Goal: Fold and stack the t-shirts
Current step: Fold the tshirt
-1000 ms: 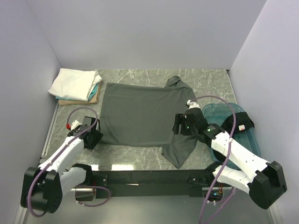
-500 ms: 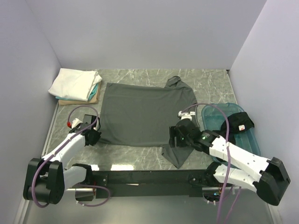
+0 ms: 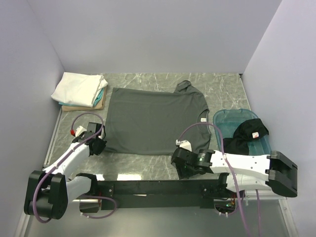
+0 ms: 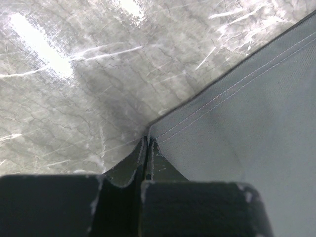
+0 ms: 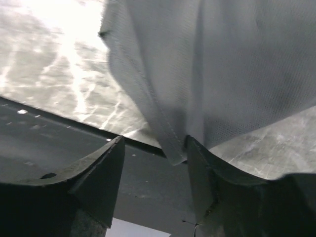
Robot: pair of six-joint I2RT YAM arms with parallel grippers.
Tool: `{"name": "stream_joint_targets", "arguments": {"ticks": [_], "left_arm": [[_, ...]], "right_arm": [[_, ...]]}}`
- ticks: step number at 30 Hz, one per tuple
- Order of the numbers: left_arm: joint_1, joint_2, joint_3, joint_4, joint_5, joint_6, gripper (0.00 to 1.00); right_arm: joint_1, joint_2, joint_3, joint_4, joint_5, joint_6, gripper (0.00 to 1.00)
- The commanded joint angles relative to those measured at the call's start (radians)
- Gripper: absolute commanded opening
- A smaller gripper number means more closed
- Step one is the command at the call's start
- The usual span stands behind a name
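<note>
1. The dark charcoal-grey cotton t-shirt (image 3: pixel 155 121) lies spread flat on the grey marble-patterned table (image 3: pixel 222 89). Its long axis runs left to right, with the hem toward the left arm and the collar toward the right.
2. The left gripper (image 4: pixel 148 145) is pinched tight on the near hem corner, and the cloth spreads away to its right.
3. The right gripper (image 5: pixel 150 158) has its fingers apart. They straddle the edge of the near sleeve (image 5: pixel 197 59), which hangs against one finger (image 5: pixel 200 163) and is not yet clamped.
4. Each near corner has its nearer arm on it, so the fold likely goes toward the far edge.
</note>
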Motion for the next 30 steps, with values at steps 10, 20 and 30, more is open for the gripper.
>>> {"name": "stream_joint_targets", "arguments": {"ticks": [10, 20, 30], "left_arm": [[0.004, -0.004, 0.001, -0.007, 0.005, 0.018, 0.01], [0.004, -0.096, 0.006, -0.108, 0.009, -0.033, 0.01], [0.004, -0.158, 0.073, -0.129, 0.035, -0.022, 0.01]], "right_arm": [[0.010, 0.134, -0.021, 0.005, 0.072, 0.068, 0.52], [0.011, -0.019, -0.019, -0.115, 0.051, 0.145, 0.00], [-0.156, -0.183, 0.077, -0.172, 0.112, 0.004, 0.00]]}}
